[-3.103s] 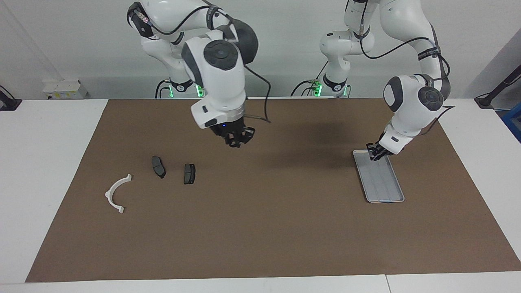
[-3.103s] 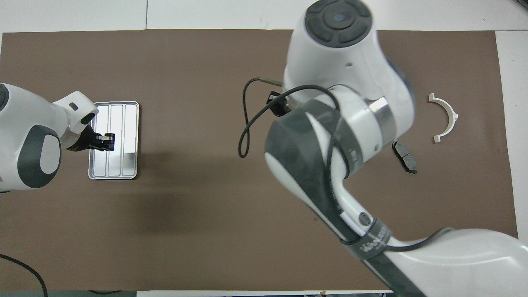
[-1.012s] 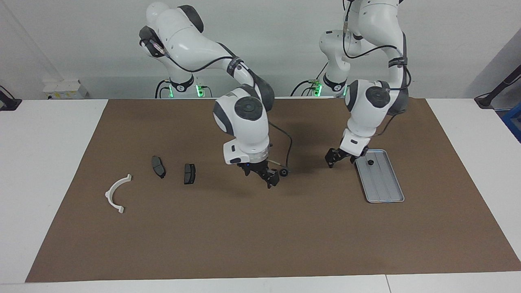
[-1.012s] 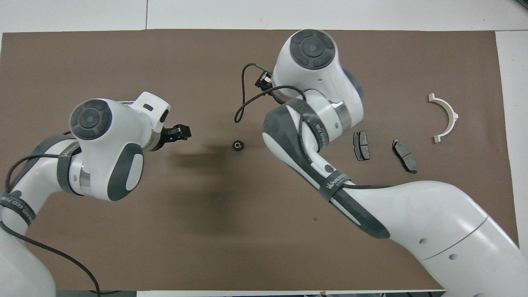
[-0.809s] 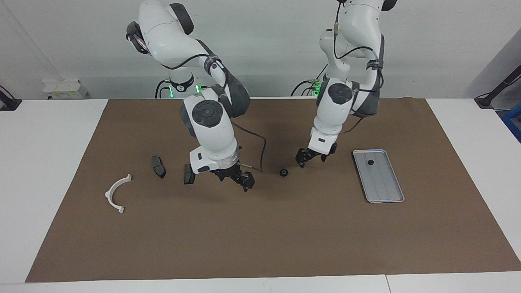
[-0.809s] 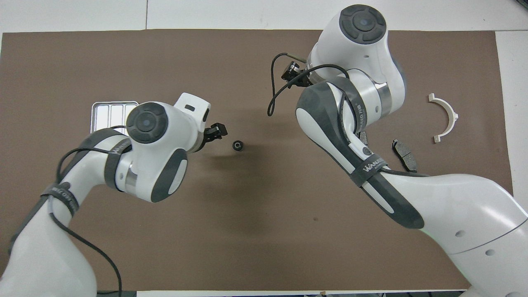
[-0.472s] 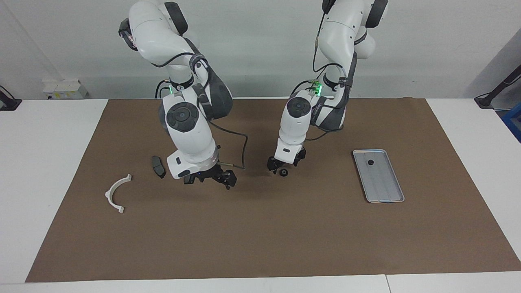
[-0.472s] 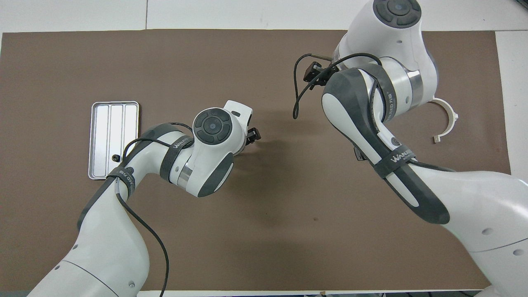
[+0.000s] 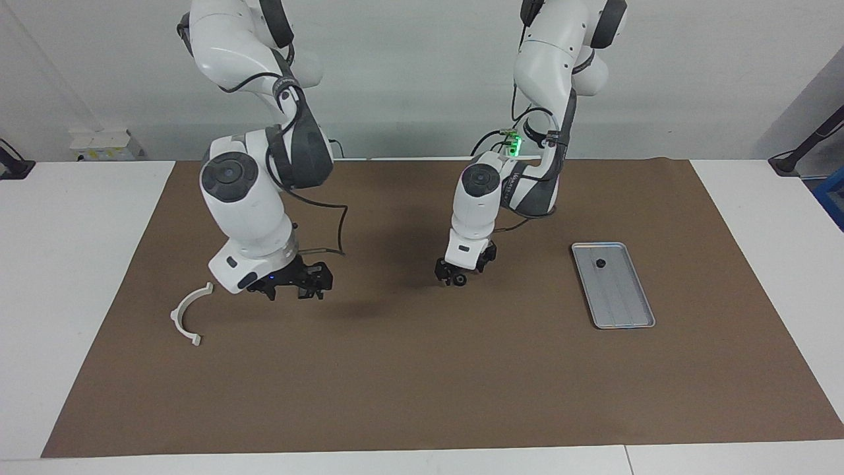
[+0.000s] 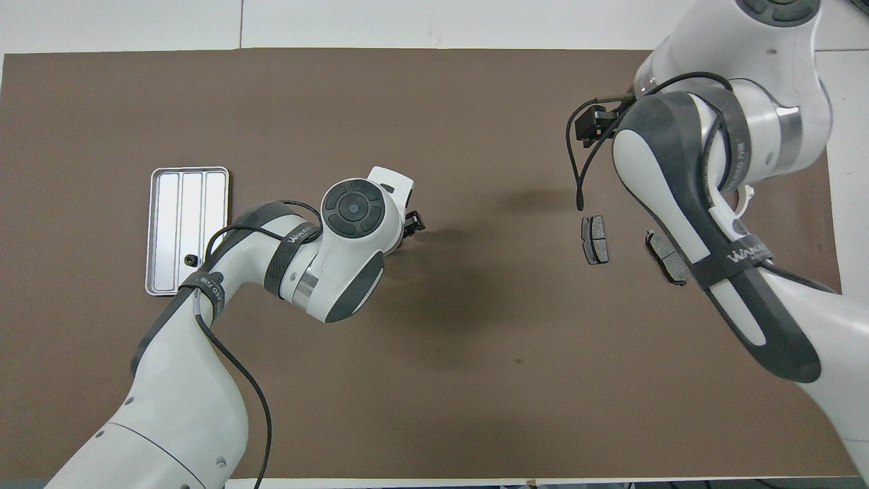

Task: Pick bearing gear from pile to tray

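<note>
A small black bearing gear lies on the brown mat near the table's middle. My left gripper is low over it, open, a fingertip on either side; in the overhead view the left arm hides the gear and only the left gripper's tip shows. The silver tray sits toward the left arm's end with one small black piece in it. My right gripper hangs open and empty over the pile's two brake pads, which its hand hides in the facing view.
The pile's white plastic arc lies toward the right arm's end of the mat, farther from the robots than the pads. In the overhead view the right arm crosses over the second brake pad and part of the arc.
The left gripper came from over the tray to the gear and lowered around it. The right arm left the gear and swung back over the brake pads.
</note>
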Tool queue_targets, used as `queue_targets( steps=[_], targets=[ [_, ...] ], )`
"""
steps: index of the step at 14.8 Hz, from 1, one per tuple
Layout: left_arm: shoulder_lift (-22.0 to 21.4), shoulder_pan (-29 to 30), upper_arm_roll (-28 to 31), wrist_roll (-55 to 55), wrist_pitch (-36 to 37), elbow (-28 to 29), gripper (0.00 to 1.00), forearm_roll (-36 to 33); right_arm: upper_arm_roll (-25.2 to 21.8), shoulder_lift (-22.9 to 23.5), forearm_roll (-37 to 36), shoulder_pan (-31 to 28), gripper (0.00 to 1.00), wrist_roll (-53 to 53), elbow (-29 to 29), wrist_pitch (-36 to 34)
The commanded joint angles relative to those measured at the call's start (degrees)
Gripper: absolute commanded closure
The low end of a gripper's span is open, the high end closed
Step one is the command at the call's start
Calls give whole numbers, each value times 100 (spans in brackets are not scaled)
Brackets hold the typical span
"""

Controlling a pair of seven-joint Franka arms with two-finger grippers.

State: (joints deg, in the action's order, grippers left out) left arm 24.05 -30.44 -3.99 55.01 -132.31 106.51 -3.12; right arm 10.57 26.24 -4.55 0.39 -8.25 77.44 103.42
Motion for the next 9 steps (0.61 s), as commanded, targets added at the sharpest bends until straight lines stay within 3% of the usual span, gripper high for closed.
queue_targets(
  steps=[1,5,9],
  targets=[
    [-23,-111,127,229,38,28,8,-145,-432,-925,332,-30,0,814,947,222],
    [-6,-120,127,414,12,11,15,-268,-704,-1997,332,-101,0,1246,1624,4],
    [301,-260,136,783,-23,-121,23,-425,-872,-2675,332,48,0,1264,1660,-945]
  ],
)
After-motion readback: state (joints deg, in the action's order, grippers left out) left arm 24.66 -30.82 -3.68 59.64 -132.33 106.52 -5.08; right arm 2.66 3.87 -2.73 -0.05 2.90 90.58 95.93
